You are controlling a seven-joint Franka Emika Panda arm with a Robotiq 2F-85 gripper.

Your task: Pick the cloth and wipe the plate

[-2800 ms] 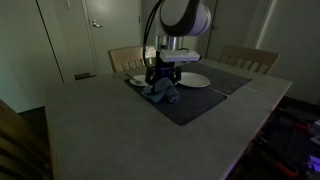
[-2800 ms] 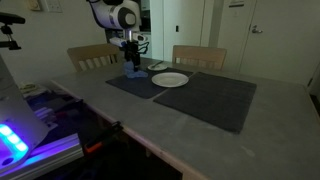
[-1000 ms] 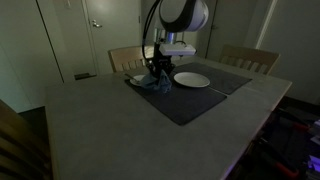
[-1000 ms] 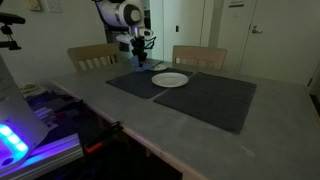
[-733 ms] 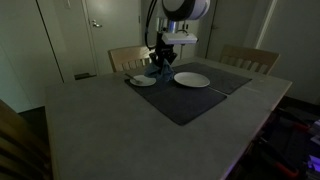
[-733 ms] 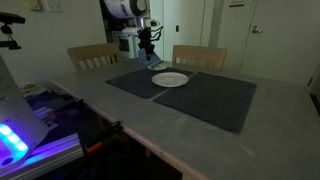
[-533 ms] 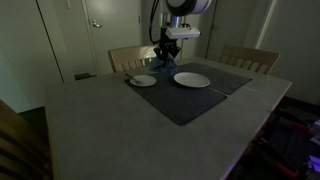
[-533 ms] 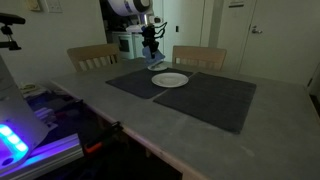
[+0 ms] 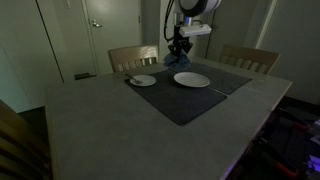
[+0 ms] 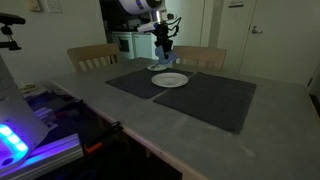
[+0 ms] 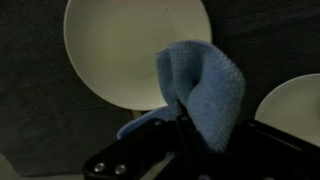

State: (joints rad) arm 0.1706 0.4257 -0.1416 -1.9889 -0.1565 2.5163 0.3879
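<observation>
A blue cloth (image 11: 203, 88) hangs bunched from my gripper (image 11: 186, 128), which is shut on it. In the wrist view a large cream plate (image 11: 125, 45) lies just beyond the cloth, on a dark placemat. In both exterior views the gripper (image 9: 180, 50) (image 10: 163, 50) is raised above the table with the cloth (image 9: 179, 57) (image 10: 162, 60) dangling over the far side of the large plate (image 9: 192, 79) (image 10: 170, 80). The cloth does not touch the plate.
A smaller plate (image 9: 143, 80) (image 11: 296, 108) lies beside the large one on the dark placemat (image 9: 185, 100). A second placemat (image 10: 210, 100) adjoins it. Two wooden chairs (image 9: 132, 58) (image 9: 250, 57) stand behind the table. The grey tabletop (image 9: 100, 130) stretches toward the camera.
The gripper has lifted the cloth off the placemat near the small plate, carrying it up and across to above the far side of the large plate.
</observation>
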